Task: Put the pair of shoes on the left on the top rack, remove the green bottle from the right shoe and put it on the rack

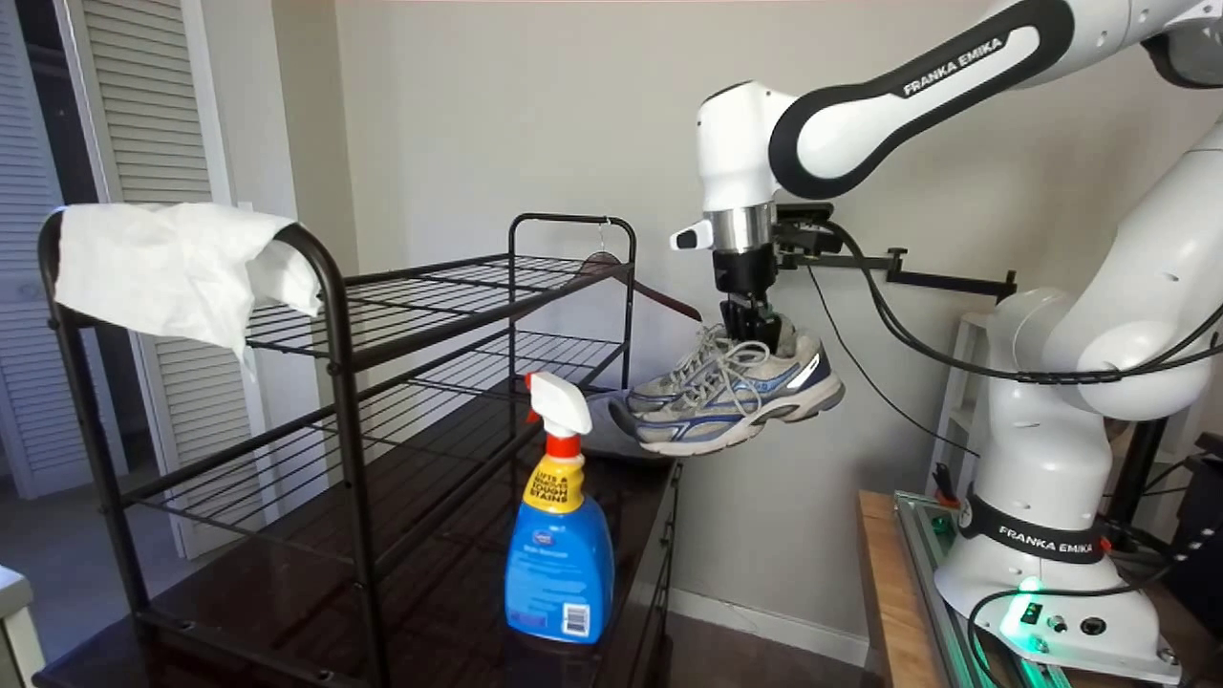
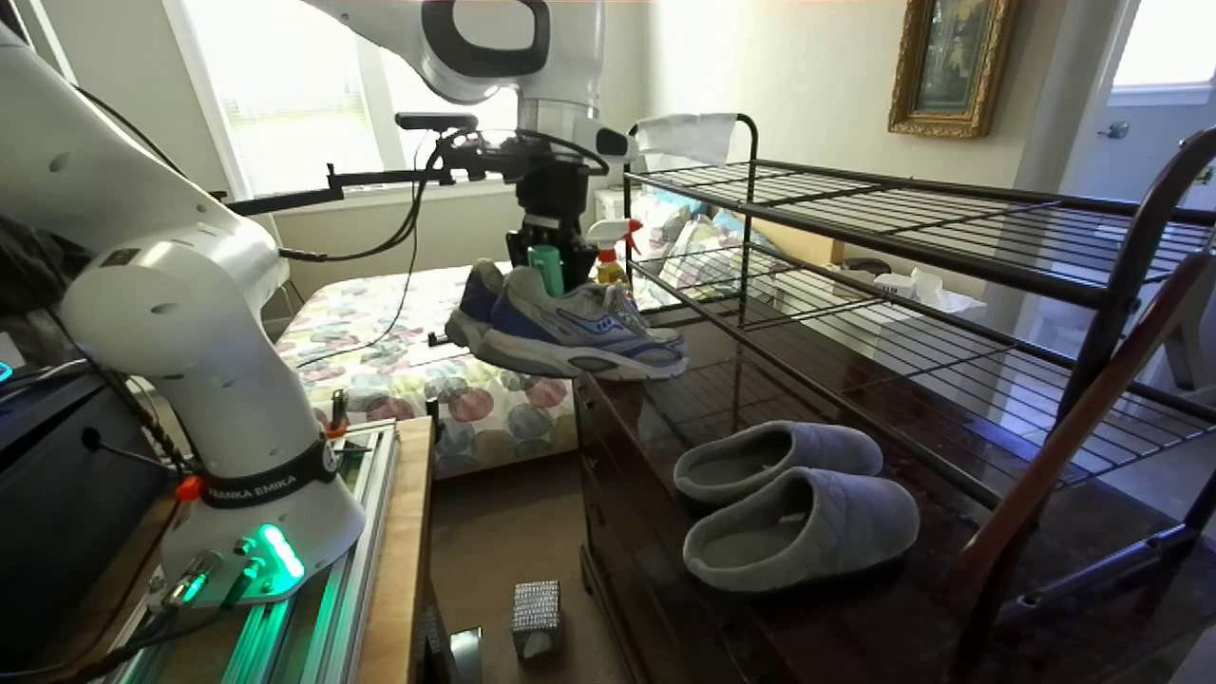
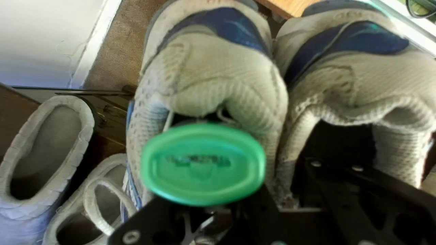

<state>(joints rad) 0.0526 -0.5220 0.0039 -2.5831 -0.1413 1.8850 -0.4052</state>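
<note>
The pair of shoes, grey-white mesh sneakers with blue accents, hangs side by side in the air in both exterior views [image 1: 736, 397] [image 2: 579, 332]. My gripper [image 1: 750, 325] points down into the shoe openings, one finger in each shoe, shut on their adjoining walls. Its fingertips are hidden inside. The wrist view shows both heels [image 3: 218, 75]. The green bottle [image 3: 202, 165] stands upside or base up in one shoe, beside a finger; it also shows in an exterior view [image 2: 545, 270]. The black wire top rack [image 1: 487, 319] is beside the shoes, its surface above their level.
A blue spray bottle [image 1: 559, 564] stands on the dark dresser [image 1: 449, 612] near the rack. Grey slippers [image 2: 807, 522] sit on the dresser below the shoes. A white cloth [image 1: 162, 272] drapes over the rack's end rail. A hanger [image 2: 1083, 427] hangs at the other end.
</note>
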